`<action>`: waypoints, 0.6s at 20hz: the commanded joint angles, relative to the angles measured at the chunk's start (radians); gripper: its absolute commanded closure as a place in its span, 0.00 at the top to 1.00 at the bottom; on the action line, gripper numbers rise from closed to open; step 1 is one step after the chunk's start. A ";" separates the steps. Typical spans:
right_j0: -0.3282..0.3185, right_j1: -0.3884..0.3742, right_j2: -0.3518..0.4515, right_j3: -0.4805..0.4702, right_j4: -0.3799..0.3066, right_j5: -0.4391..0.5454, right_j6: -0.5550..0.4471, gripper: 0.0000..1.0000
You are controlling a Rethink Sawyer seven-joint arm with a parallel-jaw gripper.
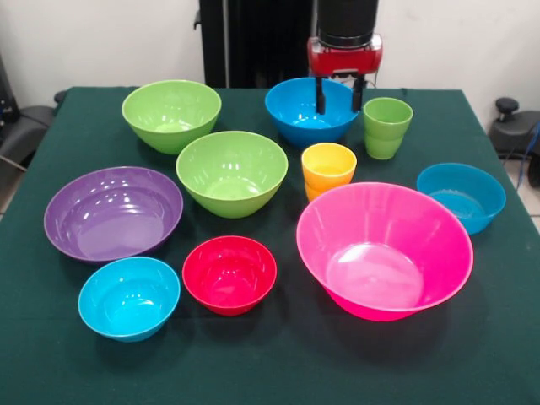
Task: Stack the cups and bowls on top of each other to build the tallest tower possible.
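My gripper (339, 94) hangs open above the right rim of a blue bowl (304, 114) at the table's far side, its black fingers (321, 94) apart and holding nothing. A light green cup (386, 126) stands just right of it and a yellow-orange cup (327, 169) in front. Two lime green bowls (171, 114) (232, 172) sit left of the blue bowl. A purple bowl (113, 213), a cyan bowl (129, 297), a red bowl (229, 273), a huge pink bowl (384, 251) and a second blue bowl (461, 196) lie nearer. All stand apart; no tower shows.
The dark green table (278, 363) carries everything. A black pedestal (253, 42) stands behind the far edge. Dark chairs or equipment (515, 126) flank the table at both sides.
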 commanded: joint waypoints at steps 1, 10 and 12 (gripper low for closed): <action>0.054 0.003 0.051 -0.018 -0.010 -0.087 0.166 1.00; 0.113 -0.063 0.013 0.040 0.038 -0.081 0.232 1.00; 0.124 -0.076 0.008 0.050 0.040 -0.078 0.244 1.00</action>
